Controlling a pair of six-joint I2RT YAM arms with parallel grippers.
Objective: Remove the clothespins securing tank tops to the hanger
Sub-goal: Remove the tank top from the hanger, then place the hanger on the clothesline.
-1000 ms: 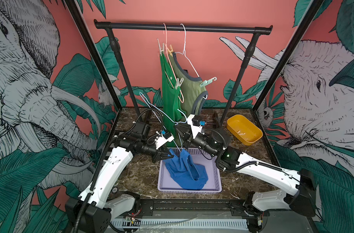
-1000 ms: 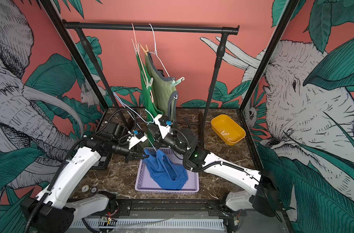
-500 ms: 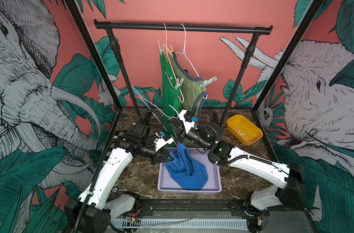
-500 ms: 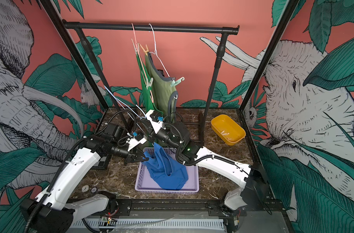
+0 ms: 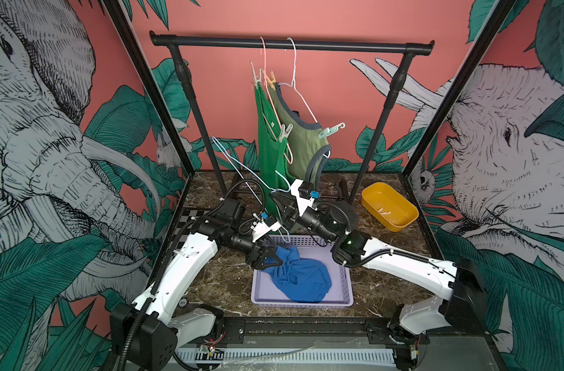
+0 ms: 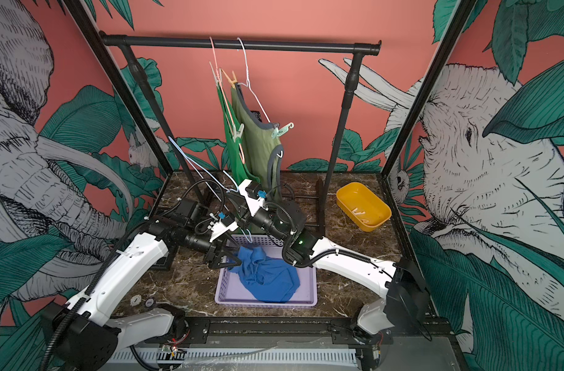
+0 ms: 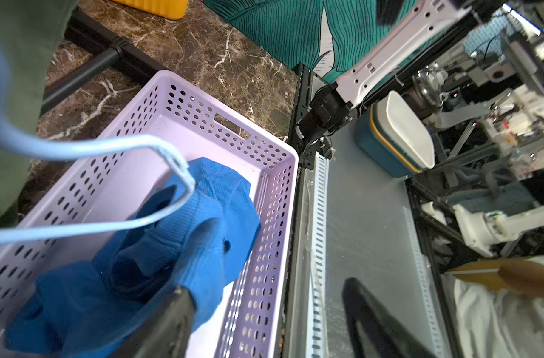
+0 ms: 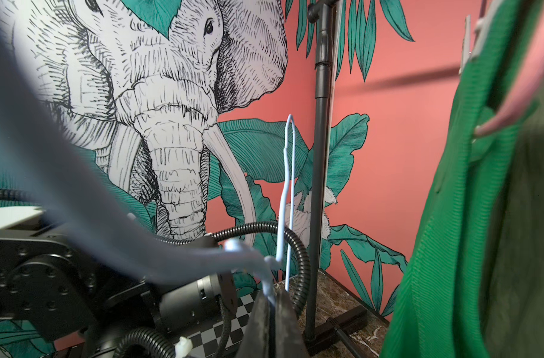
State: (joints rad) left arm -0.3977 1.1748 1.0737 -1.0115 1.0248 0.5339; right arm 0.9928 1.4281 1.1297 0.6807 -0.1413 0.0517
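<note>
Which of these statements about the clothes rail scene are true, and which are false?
1. The blue top lies in the lilac basket. True.
2. Three tops hang from the rail. False: two hang there, a bright green top and an olive top.
3. The right jaws are shut on a pale blue hanger. True.
4. The yellow tub is empty. False: a few clothespins lie in it.
5. The left jaws are clamped on the blue top. False: they stand open.

You've got nothing legible here: no text, label, brand, number or sign comes out in any view. Any small marks are too fine to read.
</note>
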